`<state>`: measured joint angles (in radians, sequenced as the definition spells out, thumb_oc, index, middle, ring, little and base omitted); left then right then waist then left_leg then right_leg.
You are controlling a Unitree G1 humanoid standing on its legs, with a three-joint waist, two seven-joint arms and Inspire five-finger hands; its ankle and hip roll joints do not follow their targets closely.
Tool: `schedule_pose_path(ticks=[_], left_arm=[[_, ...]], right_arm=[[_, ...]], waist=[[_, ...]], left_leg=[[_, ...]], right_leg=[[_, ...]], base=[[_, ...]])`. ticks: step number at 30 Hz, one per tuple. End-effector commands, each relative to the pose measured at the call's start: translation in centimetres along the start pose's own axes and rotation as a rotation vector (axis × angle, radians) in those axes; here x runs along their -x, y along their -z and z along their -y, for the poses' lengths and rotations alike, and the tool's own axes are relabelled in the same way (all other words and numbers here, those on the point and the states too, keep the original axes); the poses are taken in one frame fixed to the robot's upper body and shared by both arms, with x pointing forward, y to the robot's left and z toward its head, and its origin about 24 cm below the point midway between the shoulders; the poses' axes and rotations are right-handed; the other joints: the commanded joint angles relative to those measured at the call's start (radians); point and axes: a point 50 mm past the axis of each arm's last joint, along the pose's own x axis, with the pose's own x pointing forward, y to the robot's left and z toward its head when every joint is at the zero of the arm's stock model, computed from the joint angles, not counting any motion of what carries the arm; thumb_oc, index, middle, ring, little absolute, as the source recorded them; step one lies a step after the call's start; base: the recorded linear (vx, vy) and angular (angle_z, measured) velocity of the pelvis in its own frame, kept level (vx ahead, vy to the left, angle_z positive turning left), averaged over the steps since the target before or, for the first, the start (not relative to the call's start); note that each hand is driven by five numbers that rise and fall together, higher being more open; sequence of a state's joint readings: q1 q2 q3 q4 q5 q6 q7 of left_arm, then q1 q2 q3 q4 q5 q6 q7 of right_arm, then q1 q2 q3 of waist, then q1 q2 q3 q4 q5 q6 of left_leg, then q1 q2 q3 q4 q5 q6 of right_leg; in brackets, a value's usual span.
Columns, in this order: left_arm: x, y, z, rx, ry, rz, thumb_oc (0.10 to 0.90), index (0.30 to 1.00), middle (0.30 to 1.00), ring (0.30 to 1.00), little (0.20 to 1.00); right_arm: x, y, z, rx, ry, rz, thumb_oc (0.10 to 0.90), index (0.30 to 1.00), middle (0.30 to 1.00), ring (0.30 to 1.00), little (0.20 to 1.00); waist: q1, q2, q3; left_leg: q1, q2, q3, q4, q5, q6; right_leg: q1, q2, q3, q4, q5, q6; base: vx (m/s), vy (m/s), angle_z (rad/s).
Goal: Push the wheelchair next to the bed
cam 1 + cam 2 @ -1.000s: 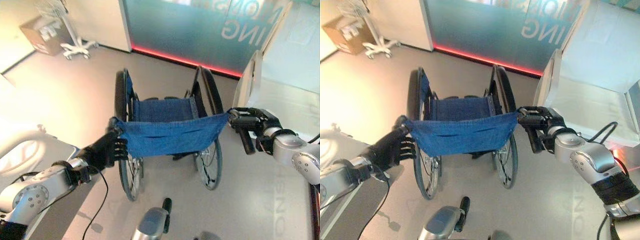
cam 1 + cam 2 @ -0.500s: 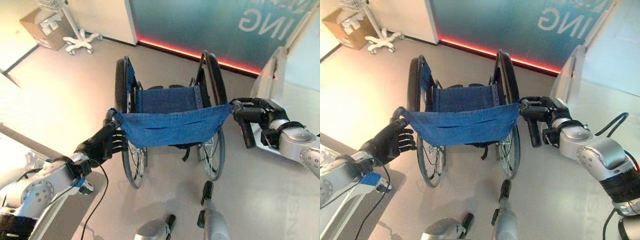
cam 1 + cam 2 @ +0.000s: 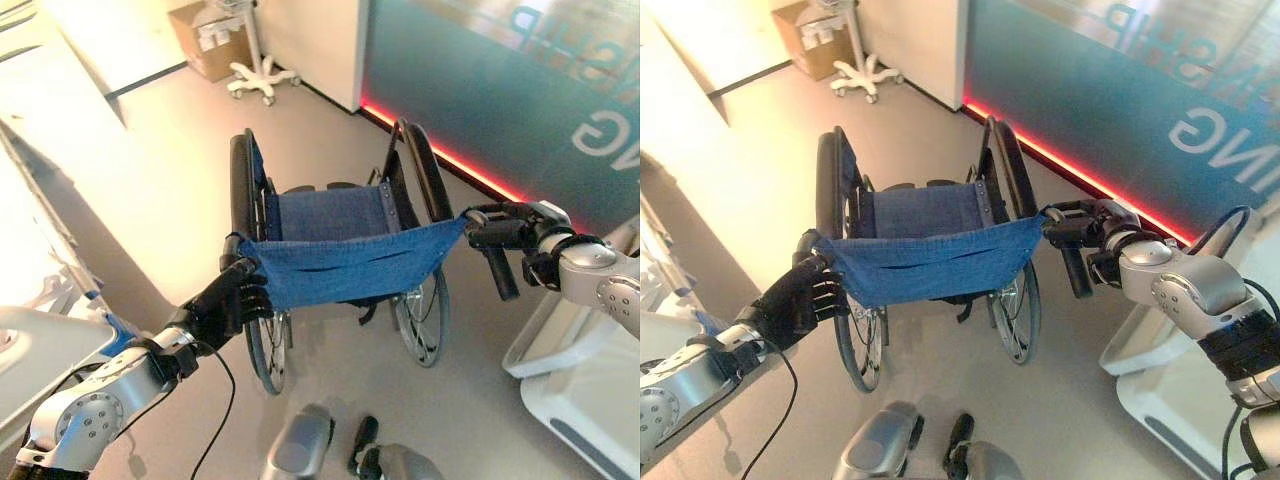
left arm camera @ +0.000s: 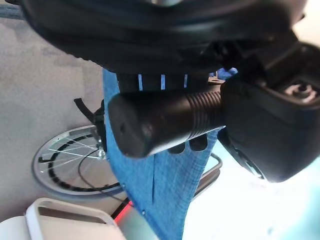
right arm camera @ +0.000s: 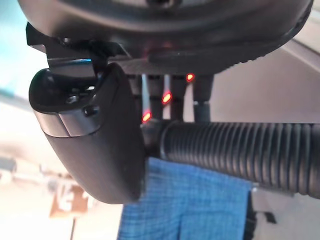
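grey floor (image 3: 180,180), hands on wheelchair (image 3: 340,260) handles

Ahead of me, at far left: a cardboard box (image 3: 208,40) against the wall, with a white wheeled stand (image 3: 258,72) just beside it. A teal glass wall (image 3: 1110,90) runs rightward, a red light strip (image 3: 440,150) along its foot.
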<state>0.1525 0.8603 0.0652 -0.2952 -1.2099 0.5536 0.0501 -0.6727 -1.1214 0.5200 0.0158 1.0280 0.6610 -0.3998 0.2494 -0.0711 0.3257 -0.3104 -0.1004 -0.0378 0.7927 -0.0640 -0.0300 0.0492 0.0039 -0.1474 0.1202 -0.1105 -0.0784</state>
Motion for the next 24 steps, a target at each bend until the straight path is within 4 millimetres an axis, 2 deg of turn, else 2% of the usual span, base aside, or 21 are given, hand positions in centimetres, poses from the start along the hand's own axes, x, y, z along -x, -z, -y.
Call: schedule_pose_path(ticks=[1,2,3,4,5,6,8,9,10,11,12,14,15,16,17,18,20,21,22,23,24], left_arm=[[-0.3,-2.9,3.8,-0.079,0.174,0.160,0.400,0.300,0.300,0.300,0.300],[-0.5,-2.9,3.7,-0.084,0.164,0.164,0.400,0.300,0.300,0.300,0.300],[-0.8,-2.8,3.8,-0.092,0.155,0.166,0.400,0.300,0.300,0.300,0.300],[-0.8,-2.8,3.7,-0.100,0.147,0.172,0.400,0.300,0.300,0.300,0.300],[-0.9,-2.8,3.7,-0.113,0.135,0.183,0.400,0.300,0.300,0.300,0.300],[-0.9,-2.8,3.8,-0.117,0.129,0.191,0.400,0.300,0.300,0.300,0.300],[-1.0,-3.0,3.7,-0.137,0.107,0.220,0.400,0.300,0.300,0.300,0.300],[-0.9,-3.3,3.6,-0.148,0.097,0.237,0.400,0.300,0.300,0.300,0.300],[-0.8,-3.6,3.5,-0.154,0.087,0.247,0.400,0.300,0.300,0.300,0.300],[-0.8,-3.8,3.4,-0.157,0.081,0.250,0.400,0.300,0.300,0.300,0.300],[-0.7,-4.2,3.2,-0.162,0.070,0.253,0.400,0.300,0.300,0.300,0.300],[-0.7,-4.6,3.2,-0.175,0.080,0.252,0.400,0.300,0.300,0.300,0.300],[-0.8,-5.1,3.5,-0.203,0.093,0.273,0.400,0.300,0.300,0.300,0.300],[-0.8,-5.2,3.5,-0.205,0.095,0.273,0.400,0.300,0.300,0.300,0.300],[-0.9,-5.7,3.8,-0.214,0.106,0.280,0.400,0.300,0.300,0.300,0.300],[-1.1,-6.0,4.2,-0.203,0.119,0.277,0.400,0.300,0.300,0.300,0.300],[-1.8,-6.2,4.9,-0.167,0.155,0.264,0.400,0.300,0.300,0.300,0.300],[-1.9,-6.2,5.2,-0.164,0.176,0.255,0.400,0.300,0.300,0.300,0.300],[-2.0,-6.3,5.4,-0.162,0.196,0.249,0.400,0.300,0.300,0.300,0.300],[-2.0,-6.3,5.4,-0.161,0.196,0.249,0.400,0.300,0.300,0.300,0.300],[-2.1,-6.1,5.9,-0.165,0.235,0.240,0.400,0.300,0.300,0.300,0.300]], right_arm=[[1.9,-6.3,-4.5,-0.008,-0.341,0.281,0.400,0.300,0.300,0.300,0.300],[1.7,-6.3,-4.6,-0.007,-0.341,0.282,0.400,0.300,0.300,0.300,0.300],[1.4,-6.2,-4.9,-0.014,-0.338,0.283,0.400,0.300,0.300,0.300,0.300],[1.4,-6.1,-4.9,-0.019,-0.336,0.283,0.400,0.300,0.300,0.300,0.300],[1.3,-5.8,-5.0,-0.032,-0.332,0.285,0.400,0.300,0.300,0.300,0.300],[1.3,-5.6,-5.1,-0.038,-0.331,0.286,0.400,0.300,0.300,0.300,0.300],[1.2,-4.8,-5.2,-0.059,-0.326,0.288,0.400,0.300,0.300,0.300,0.300],[1.2,-4.6,-5.4,-0.065,-0.328,0.290,0.400,0.300,0.300,0.300,0.300],[1.1,-4.5,-5.8,-0.071,-0.338,0.292,0.400,0.300,0.300,0.300,0.300],[1.0,-4.4,-6.0,-0.074,-0.344,0.291,0.400,0.300,0.300,0.300,0.300],[0.8,-4.1,-6.5,-0.070,-0.364,0.291,0.400,0.300,0.300,0.300,0.300],[0.7,-3.9,-6.8,-0.065,-0.379,0.296,0.400,0.300,0.300,0.300,0.300],[0.7,-4.1,-7.4,-0.064,-0.417,0.315,0.400,0.300,0.300,0.300,0.300],[0.6,-4.2,-7.5,-0.067,-0.419,0.317,0.400,0.300,0.300,0.300,0.300],[0.6,-4.6,-8.1,-0.066,-0.443,0.333,0.400,0.300,0.300,0.300,0.300],[0.4,-5.1,-8.9,-0.061,-0.459,0.339,0.400,0.300,0.300,0.300,0.300],[0.0,-5.8,-10.3,-0.039,-0.478,0.340,0.400,0.300,0.300,0.300,0.300],[-0.2,-6.0,-10.7,-0.034,-0.472,0.338,0.400,0.300,0.300,0.300,0.300],[-0.3,-6.2,-11.1,-0.021,-0.470,0.341,0.400,0.300,0.300,0.300,0.300],[-0.3,-6.2,-11.1,-0.021,-0.469,0.341,0.400,0.300,0.300,0.300,0.300],[-0.7,-6.7,-11.3,-0.002,-0.455,0.357,0.400,0.300,0.300,0.300,0.300]], waist=[[-0.021,-0.011,-0.043],[-0.012,-0.009,-0.038],[0.003,0.001,-0.039],[0.009,0.004,-0.040],[0.020,0.007,-0.037],[0.023,0.008,-0.038],[0.024,-0.005,-0.039],[0.030,-0.016,-0.044],[0.041,-0.019,-0.053],[0.047,-0.025,-0.059],[0.062,-0.044,-0.073],[0.074,-0.059,-0.082],[0.080,-0.064,-0.091],[0.083,-0.059,-0.095],[0.088,-0.053,-0.100],[0.085,-0.049,-0.100],[0.078,-0.030,-0.103],[0.081,-0.018,-0.110],[0.080,-0.015,-0.099],[0.079,-0.013,-0.101],[0.087,-0.004,-0.091]], left_leg=[[0.094,0.048,0.064,-0.300,0.167,-0.001],[0.088,0.046,0.073,-0.362,0.187,-0.007],[0.061,0.051,0.104,-0.482,0.225,-0.021],[0.051,0.055,0.127,-0.537,0.245,-0.027],[0.033,0.062,0.187,-0.612,0.272,-0.030],[0.027,0.064,0.211,-0.636,0.282,-0.032],[0.025,0.054,0.265,-0.666,0.269,-0.032],[0.036,0.046,0.272,-0.664,0.223,-0.008],[0.044,0.045,0.263,-0.665,0.204,0.018],[0.052,0.038,0.251,-0.665,0.189,0.026],[0.062,0.017,0.233,-0.643,0.148,0.054],[0.079,0.002,0.243,-0.641,0.121,0.093],[0.119,-0.013,0.227,-0.674,0.118,0.114],[0.120,-0.008,0.221,-0.673,0.117,0.115],[0.138,-0.006,0.193,-0.671,0.110,0.118],[0.158,-0.011,0.161,-0.663,0.101,0.118],[0.178,-0.021,0.111,-0.639,0.092,0.118],[0.173,-0.017,0.087,-0.622,0.093,0.113],[0.173,-0.029,0.053,-0.592,0.084,0.103],[0.171,-0.026,0.052,-0.592,0.085,0.102],[0.180,-0.033,-0.006,-0.554,0.061,0.093]], right_leg=[[0.049,0.007,-0.063,-0.036,0.101,0.134],[0.070,0.018,-0.062,-0.042,0.087,0.130],[0.103,0.050,-0.069,-0.046,0.063,0.124],[0.122,0.065,-0.071,-0.047,0.050,0.122],[0.163,0.090,-0.078,-0.051,0.022,0.112],[0.178,0.099,-0.081,-0.052,0.011,0.108],[0.223,0.114,-0.095,-0.040,-0.047,0.104],[0.225,0.109,-0.097,-0.014,-0.073,0.109],[0.222,0.113,-0.093,0.008,-0.076,0.113],[0.224,0.109,-0.090,0.024,-0.078,0.120],[0.237,0.093,-0.092,0.076,-0.062,0.144],[0.227,0.073,-0.109,0.213,0.032,0.194],[0.170,0.073,-0.113,0.409,0.190,0.278],[0.162,0.081,-0.111,0.438,0.212,0.288],[0.120,0.089,-0.106,0.557,0.273,0.320],[0.067,0.066,-0.103,0.621,0.281,0.321],[0.017,0.003,-0.111,0.575,0.184,0.278],[0.013,-0.013,-0.118,0.511,0.136,0.251],[0.019,-0.049,-0.130,0.395,0.078,0.229],[0.018,-0.046,-0.132,0.390,0.082,0.228],[0.005,-0.108,-0.139,0.218,0.077,0.207]], base=[[0.32,-0.061,0.11],[0.40,-0.064,0.06],[0.41,-0.069,0.06],[0.48,-0.103,0.10],[0.38,-0.095,0.11],[0.48,-0.112,0.22],[0.47,-0.099,0.27],[0.40,-0.073,0.18],[0.34,-0.040,0.00],[0.40,-0.037,-0.33],[0.42,-0.018,-0.30],[0.40,0.021,-0.30],[0.28,0.030,-0.18],[0.32,-0.012,0.05],[0.25,-0.060,0.37],[0.41,-0.074,0.52],[0.39,-0.074,0.39],[0.32,-0.157,0.28],[0.22,-0.138,0.42],[0.27,-0.270,0.82],[0.24,-0.357,0.66]])
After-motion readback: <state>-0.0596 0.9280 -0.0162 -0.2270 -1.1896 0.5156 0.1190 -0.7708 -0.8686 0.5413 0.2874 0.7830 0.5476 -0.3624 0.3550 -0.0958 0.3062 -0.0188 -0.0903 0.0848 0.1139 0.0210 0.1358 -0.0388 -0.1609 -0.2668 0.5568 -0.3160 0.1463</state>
